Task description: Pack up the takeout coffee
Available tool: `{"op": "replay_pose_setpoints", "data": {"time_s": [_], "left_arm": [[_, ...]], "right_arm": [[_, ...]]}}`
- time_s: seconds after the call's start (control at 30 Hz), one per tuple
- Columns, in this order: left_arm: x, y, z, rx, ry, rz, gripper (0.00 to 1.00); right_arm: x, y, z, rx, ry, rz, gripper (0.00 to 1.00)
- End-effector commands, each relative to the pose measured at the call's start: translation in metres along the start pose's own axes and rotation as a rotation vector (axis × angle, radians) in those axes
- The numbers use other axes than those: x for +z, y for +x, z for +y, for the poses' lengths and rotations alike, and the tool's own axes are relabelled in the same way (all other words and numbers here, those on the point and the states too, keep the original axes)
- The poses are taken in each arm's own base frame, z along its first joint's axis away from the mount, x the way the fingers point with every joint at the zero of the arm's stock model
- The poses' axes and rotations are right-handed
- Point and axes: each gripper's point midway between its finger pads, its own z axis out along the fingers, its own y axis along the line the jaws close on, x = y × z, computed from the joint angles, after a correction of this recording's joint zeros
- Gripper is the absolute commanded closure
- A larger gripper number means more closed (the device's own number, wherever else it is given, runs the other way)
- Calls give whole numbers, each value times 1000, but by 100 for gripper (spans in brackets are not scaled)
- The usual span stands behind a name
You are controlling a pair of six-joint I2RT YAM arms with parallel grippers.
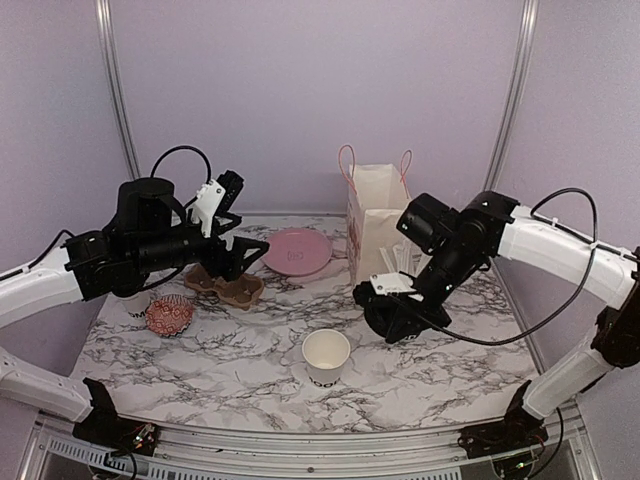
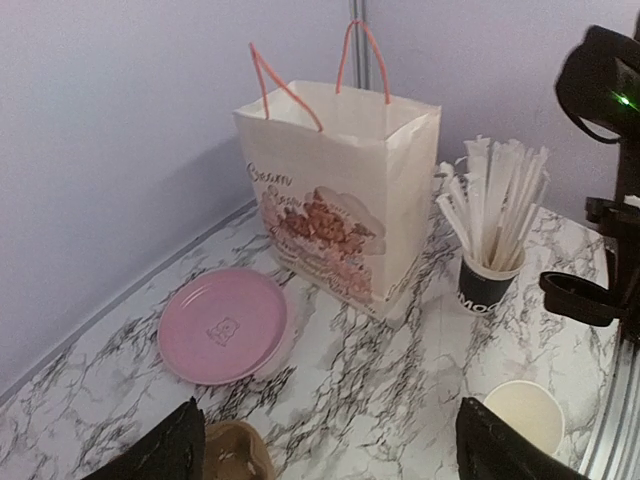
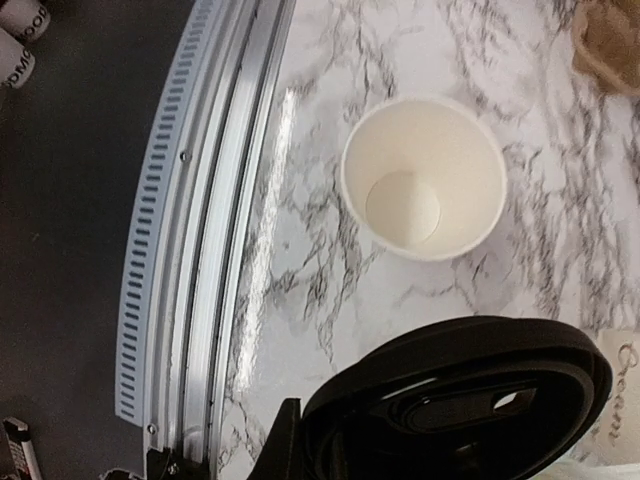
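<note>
Looks a robotics lab booth to me (a mock café counter): plain lilac wall panels [image 1: 300,80] in metal corner rails [image 1: 115,100], marble-patterned tabletop [image 1: 220,345], slotted aluminium edge rail [image 3: 170,250], two white-and-black robot arms [image 1: 560,245] bolted on

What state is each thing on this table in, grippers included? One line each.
cup: upright, uncovered, empty.
lid: off the cup, gripped above the table.
right gripper: shut on the lid.
left gripper: open, holding nothing.
bag: upright, open at the top.
plate: flat, empty.
straw cup: upright, full of straws.
</note>
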Motion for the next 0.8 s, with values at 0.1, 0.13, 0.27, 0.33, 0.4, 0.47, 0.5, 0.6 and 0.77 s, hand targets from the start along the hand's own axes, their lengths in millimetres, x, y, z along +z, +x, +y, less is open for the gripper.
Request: {"op": "replay_pose_setpoints", "data": {"time_s": [0.1, 0.13, 0.27, 0.33, 0.4, 0.47, 0.5, 0.6, 0.77], "left_arm": [[-29, -79, -63, 29, 185, -510, 12], [-29, -81, -69, 46, 183, -535, 12], [-32, -89, -79, 70, 171, -612, 11], [-30, -89, -84, 69, 191, -626, 9], [-26, -86, -91, 78, 225, -622, 8], [-20, -81, -97, 82, 239, -612, 7], [-18, -80, -99, 85, 244, -610, 6], [-12, -74, -102, 91, 247, -603, 7], [-6, -66, -108, 98, 261, -605, 8]], "right_arm": [[-63, -123, -1, -171, -128, -365, 93], [-70, -134, -2, -189, -136, -406, 93], [-99, -167, -8, -217, -180, -558, 93], [-107, -172, -8, -213, -206, -598, 93], [-109, -173, -9, -214, -209, -607, 92], [-109, -173, -9, -211, -207, -606, 92], [-110, -172, -8, -211, -206, -606, 92], [-112, -171, -7, -215, -195, -609, 92], [-115, -174, -6, -218, -196, -622, 92]]}}
